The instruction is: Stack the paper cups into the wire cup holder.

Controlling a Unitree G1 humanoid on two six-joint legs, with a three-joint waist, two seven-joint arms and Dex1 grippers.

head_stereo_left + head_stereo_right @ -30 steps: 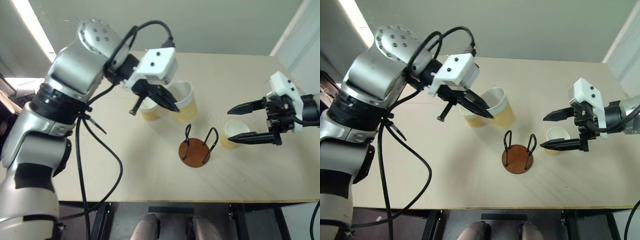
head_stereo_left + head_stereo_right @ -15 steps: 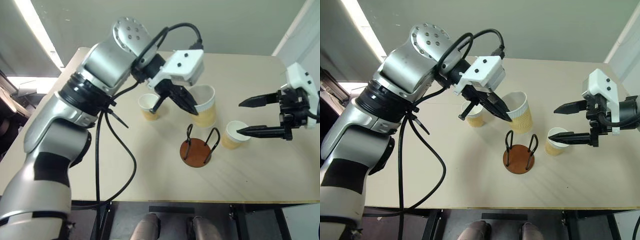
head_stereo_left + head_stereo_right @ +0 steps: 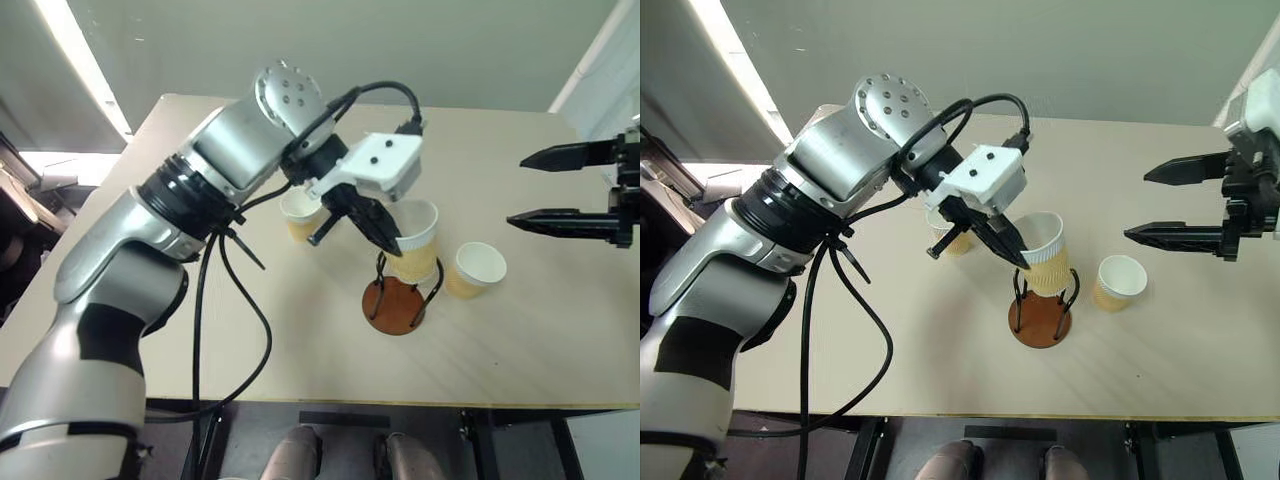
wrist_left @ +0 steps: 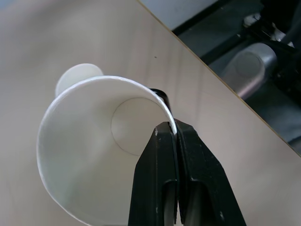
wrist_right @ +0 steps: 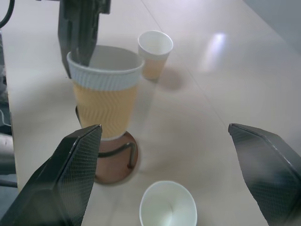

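A pale beige table with a smooth top stands before a plain grey-green wall, its near edge running across the bottom of the head views with dark metal legs and dark floor under it. A long bright light strip runs slantwise at the upper left, and a white panel or wall edge rises at the upper right. To the far left, beyond the table, sits some dim clutter that is too dark to make out.
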